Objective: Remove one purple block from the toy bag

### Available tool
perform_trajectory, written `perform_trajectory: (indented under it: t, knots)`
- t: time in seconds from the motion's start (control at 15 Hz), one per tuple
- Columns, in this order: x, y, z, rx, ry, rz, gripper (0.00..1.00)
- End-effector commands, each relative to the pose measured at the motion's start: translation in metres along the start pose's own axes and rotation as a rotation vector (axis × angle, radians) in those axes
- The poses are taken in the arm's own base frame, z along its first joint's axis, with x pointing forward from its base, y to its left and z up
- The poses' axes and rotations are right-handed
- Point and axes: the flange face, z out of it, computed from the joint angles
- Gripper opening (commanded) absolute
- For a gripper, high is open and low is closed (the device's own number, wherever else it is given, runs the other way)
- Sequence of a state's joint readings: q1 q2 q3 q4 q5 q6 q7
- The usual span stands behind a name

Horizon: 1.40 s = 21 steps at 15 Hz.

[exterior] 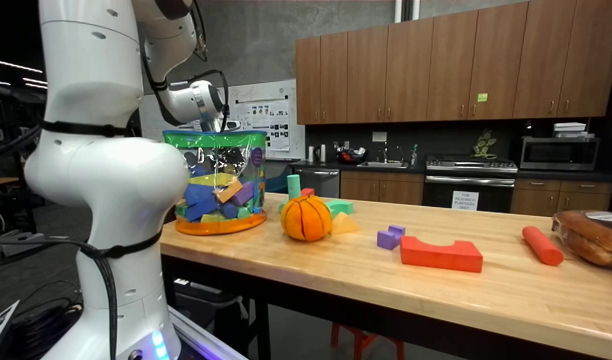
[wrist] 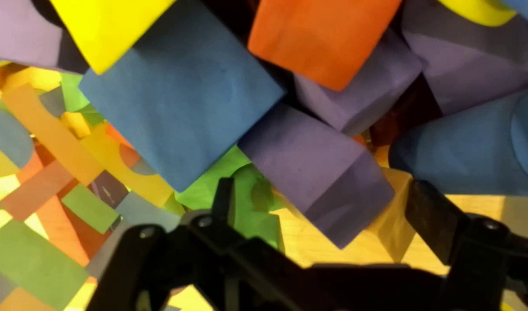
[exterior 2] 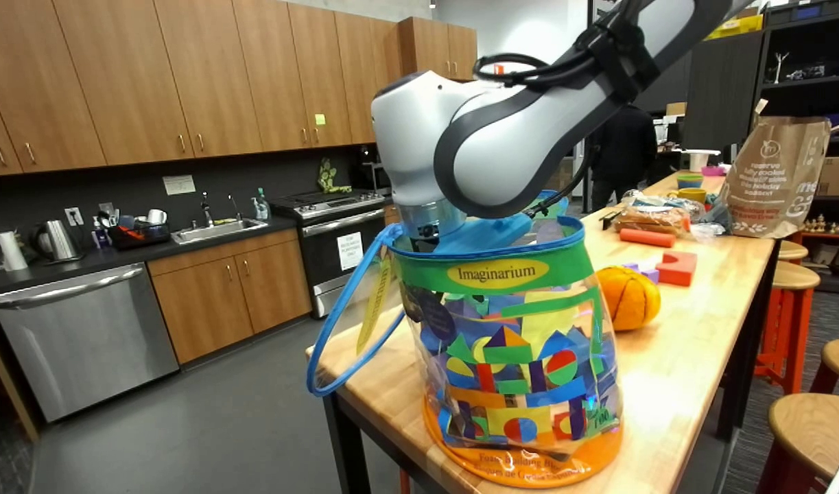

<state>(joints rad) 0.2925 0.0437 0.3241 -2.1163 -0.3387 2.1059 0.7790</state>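
The toy bag stands upright at the table's end in both exterior views, see-through with a green top band. The arm reaches down through its open top, so my gripper is inside the bag and mostly hidden there. In the wrist view my gripper is open, its black fingers wide apart. A purple block lies with its near end between the fingers, with a gap at each side in the picture. More purple blocks lie behind it. A purple block also shows through the bag's side.
A blue block, an orange block and a blue cylinder crowd the fingers. Outside stand an orange pumpkin, small purple pieces, a red block and a red cylinder. A blue handle hangs beside the bag.
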Motion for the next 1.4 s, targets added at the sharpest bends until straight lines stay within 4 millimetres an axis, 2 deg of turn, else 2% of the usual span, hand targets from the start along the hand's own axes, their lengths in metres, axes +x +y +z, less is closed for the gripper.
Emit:
perform_trajectory:
  t: [0.0,0.13,0.33,0.47,0.73,0.87,1.33]
  knots:
    - [0.007,-0.003,-0.002,-0.027,-0.003,-0.021,0.75]
    - [0.007,-0.002,-0.003,-0.03,-0.007,-0.018,0.69]
    - [0.006,-0.002,-0.007,-0.033,-0.008,-0.016,0.44]
    - [0.007,-0.001,-0.013,-0.035,-0.003,-0.012,0.31]
    - [0.003,0.002,-0.024,-0.038,-0.004,-0.008,0.23]
    - [-0.005,0.005,-0.034,-0.05,-0.017,-0.01,0.22]
    - [-0.048,0.033,-0.09,-0.133,-0.07,-0.024,0.19]
